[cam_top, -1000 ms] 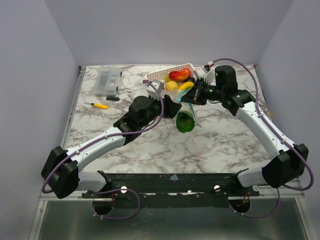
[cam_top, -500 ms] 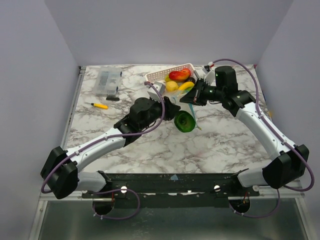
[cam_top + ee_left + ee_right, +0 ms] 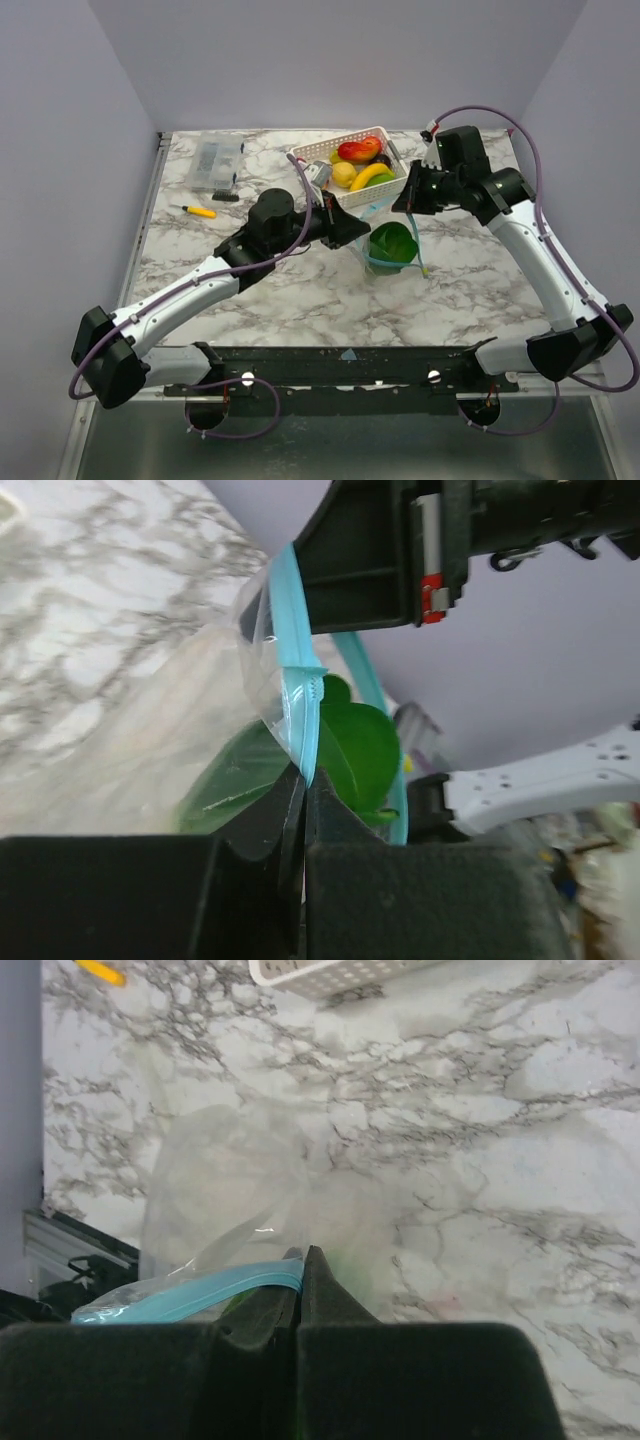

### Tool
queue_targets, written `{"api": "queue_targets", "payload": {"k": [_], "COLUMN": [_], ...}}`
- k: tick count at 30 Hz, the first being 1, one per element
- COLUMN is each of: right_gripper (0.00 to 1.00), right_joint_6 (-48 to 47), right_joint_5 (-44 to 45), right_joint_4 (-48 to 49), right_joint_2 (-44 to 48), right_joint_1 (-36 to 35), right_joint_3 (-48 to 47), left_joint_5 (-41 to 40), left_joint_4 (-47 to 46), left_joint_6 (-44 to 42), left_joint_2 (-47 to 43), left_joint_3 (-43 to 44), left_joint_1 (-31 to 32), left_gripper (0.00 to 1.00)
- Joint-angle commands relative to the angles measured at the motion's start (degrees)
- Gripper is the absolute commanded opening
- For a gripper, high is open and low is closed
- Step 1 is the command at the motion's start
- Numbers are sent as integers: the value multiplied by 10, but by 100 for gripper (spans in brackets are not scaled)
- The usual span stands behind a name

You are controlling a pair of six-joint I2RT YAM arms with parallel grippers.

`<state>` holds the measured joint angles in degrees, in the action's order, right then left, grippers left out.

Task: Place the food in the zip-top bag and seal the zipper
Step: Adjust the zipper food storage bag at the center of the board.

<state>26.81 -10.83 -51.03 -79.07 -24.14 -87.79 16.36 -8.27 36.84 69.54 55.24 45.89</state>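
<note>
left gripper (image 3: pixel 303 785): fingers pressed together on the zipper (image 3: pixel 297 675), pinching the blue-green strip at the bag's left side; no gap between the pads in the left wrist view.
right gripper (image 3: pixel 301 1260): clamped on the same strip at the far right side of the mouth; fingers closed tight, with the strip running off to the left from between them.
zip-top bag (image 3: pixel 398 262): held between the two grippers, just in front of the basket, near the middle of the table (image 3: pixel 300 290); clear and crinkled, body hanging down toward the marble; contact with the surface cannot be told.
zipper: unsealed, its two sides spread apart into an open loop around the mouth; one side pulled left, the other right.
green piece (image 3: pixel 392 242): inside the bag, showing through the open mouth from above and through the clear plastic in the left wrist view; leafy, glossy, close below the strip.
basket (image 3: pixel 310 152): white, perforated, at the far side of the table, just behind the bag and apart from it.
food in the basket: red piece (image 3: pixel 358 150) at the back, round yellow piece (image 3: pixel 344 172) at the front left, banana (image 3: pixel 372 174) at the front right, all lying close together.
clear box (image 3: pixel 216 160): far left of the table, well apart from the bag.
yellow-handled tool (image 3: pixel 199 211): flat on the marble, near the clear box, on its near side.
</note>
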Motion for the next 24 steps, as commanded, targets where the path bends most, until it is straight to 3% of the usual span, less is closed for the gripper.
{"api": "queue_targets", "payload": {"k": [1,6,11,15,21,24], "right_gripper": [1,1,1,1,1,1], "right_joint_6": [-48,-40,-46,-58,-48,-30], "right_joint_5": [85,27,33,27,35,12], "right_joint_4": [-109,-38,2,-42,-65,-36], "right_joint_2": [22,-22,-134,-173,-169,-177], "right_joint_1": [8,8,6,-2,-37,-72], "right_joint_3": [-20,29,-35,-118,-145,-151], "left_joint_5": [134,140,167,146,122,127], "left_joint_4": [-10,43,36,16,72,54], "left_joint_6": [167,182,223,219,168,174], "left_joint_2": [-2,72,134,105,89,85], "left_joint_3": [19,58,59,35,38,11], "left_joint_1": [2,-3,-45,-54,-59,-82], "left_gripper": [0,0,0,0,0,0]}}
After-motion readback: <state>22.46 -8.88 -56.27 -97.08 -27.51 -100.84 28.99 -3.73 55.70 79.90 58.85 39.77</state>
